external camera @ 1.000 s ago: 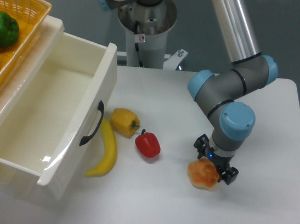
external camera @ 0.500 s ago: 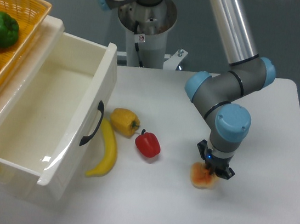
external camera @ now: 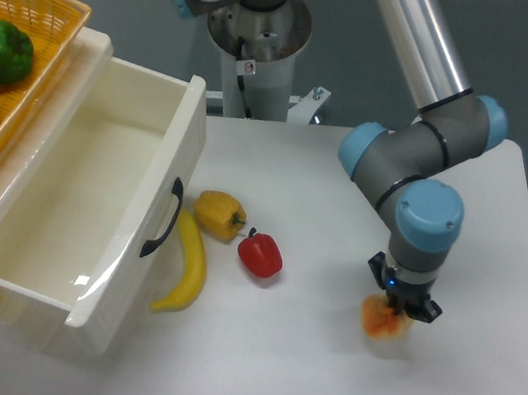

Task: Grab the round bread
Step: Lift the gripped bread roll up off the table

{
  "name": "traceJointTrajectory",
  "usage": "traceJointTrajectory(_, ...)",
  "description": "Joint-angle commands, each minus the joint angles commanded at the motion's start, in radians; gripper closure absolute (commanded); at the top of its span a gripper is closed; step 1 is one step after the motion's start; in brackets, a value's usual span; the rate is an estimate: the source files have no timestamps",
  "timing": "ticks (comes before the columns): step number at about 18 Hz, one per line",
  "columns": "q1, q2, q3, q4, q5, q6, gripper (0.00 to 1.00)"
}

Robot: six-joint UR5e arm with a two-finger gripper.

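A robotics lab, by the look of it: a UR5e arm [external camera: 415,159] bolted on a pedestal [external camera: 258,56] beside a plain white worktop [external camera: 308,379], with toy food and a white drawer [external camera: 78,202] set out.

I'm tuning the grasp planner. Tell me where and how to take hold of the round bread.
Grip the round bread across its rounded sides, coming straight down from above: it is low, and the white table around it is open. The gripper already sits on top of it; its jaws are closed on the bread.

Single fixed camera, high front view, angled down over table [external camera: 325,176].
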Motion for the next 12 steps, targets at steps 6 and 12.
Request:
traceJointTrajectory(6,-0.005,-0.002,0.062,-0.054,-0.031,0.0,1.0)
traceJointTrajectory(12,-0.003,0.0,0.071,-0.083,-0.031,0.0,1.0)
